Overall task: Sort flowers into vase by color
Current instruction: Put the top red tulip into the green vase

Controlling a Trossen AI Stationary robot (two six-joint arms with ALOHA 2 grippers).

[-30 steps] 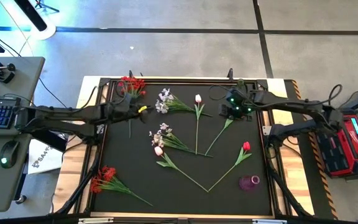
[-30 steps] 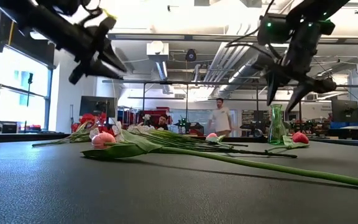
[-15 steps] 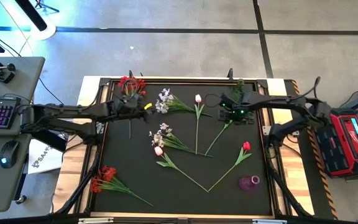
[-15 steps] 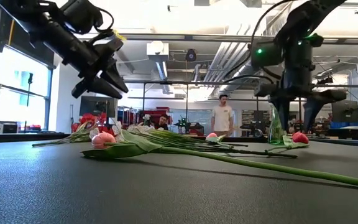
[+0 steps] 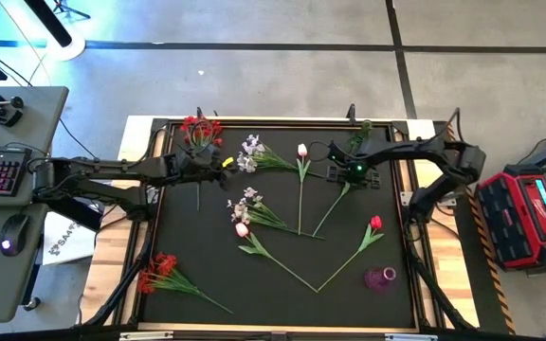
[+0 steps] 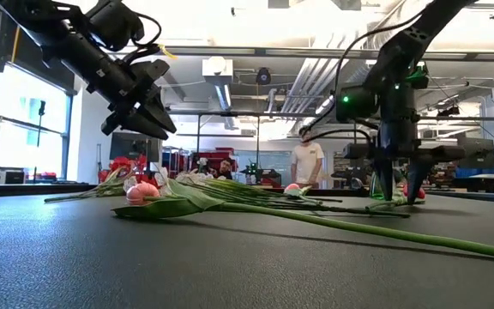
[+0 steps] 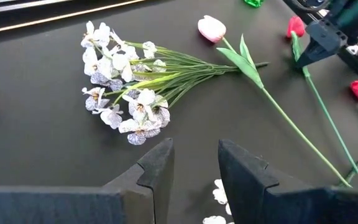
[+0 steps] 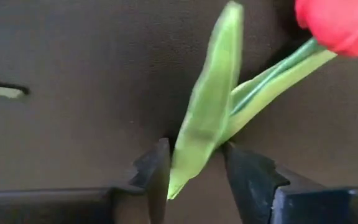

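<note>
My right gripper (image 5: 348, 177) points straight down at the far right of the black mat, open. Its fingertips (image 6: 399, 196) are at the table, one on each side of a red tulip's green leaf (image 8: 207, 106) and stem (image 5: 330, 210), just below the blossom (image 8: 340, 22). My left gripper (image 5: 223, 163) hangs open and empty above the mat at the far left. It slants down toward a sprig of white-lavender blossoms (image 7: 126, 87). A green vase (image 5: 365, 127) stands at the far right edge. A pink-purple vase (image 5: 380, 278) is at the near right. My right gripper stands astride the red tulip's leaf tip (image 8: 188, 165) from above, fingers across the stem. The leaf nearly fills the gap between them. I cannot tell whether the fingers touch it. The tulip lies flat on the mat.
Lying on the mat are red bunches (image 5: 200, 128) (image 5: 159, 271), a second white-lavender sprig (image 5: 246, 204), a white tulip (image 5: 301, 150), a pink tulip (image 5: 242, 229) and another red tulip (image 5: 375, 224). A person (image 6: 305, 163) stands in the room behind.
My right gripper has come down to the table over the red tulip, shifting a little toward the table's left. Its fingers have drawn closer together around the leaf. My left gripper sank slightly, then kept still. No flower has moved.
</note>
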